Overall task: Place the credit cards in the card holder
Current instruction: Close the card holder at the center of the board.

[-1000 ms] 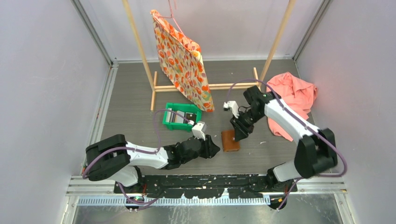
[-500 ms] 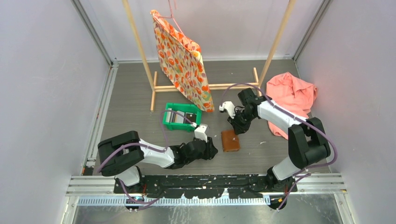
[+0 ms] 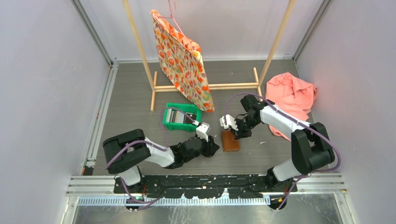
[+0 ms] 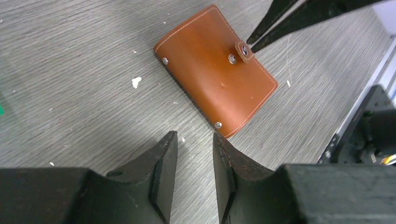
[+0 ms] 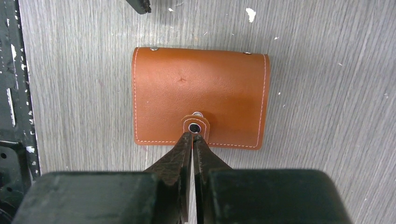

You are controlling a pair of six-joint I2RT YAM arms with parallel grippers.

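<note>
Right claw (image 5: 192, 136) closed on the snap tab (image 5: 195, 127) of the small brown leather card holder (image 5: 187, 88).
A pull could slip off the thin tab, or drag the whole card holder, since nothing pins it down. It lies flat and folded shut but unsnapped on the grey wood-look table (image 5: 327, 93), between the 2 claws. The left claw (image 4: 194, 136) is partly open, empty, just beside it.

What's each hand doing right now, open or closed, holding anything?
Left hand: open, empty.
Right hand: closed, tips at the snap tab of the card holder; whether it grips the tab cannot be told.
</note>
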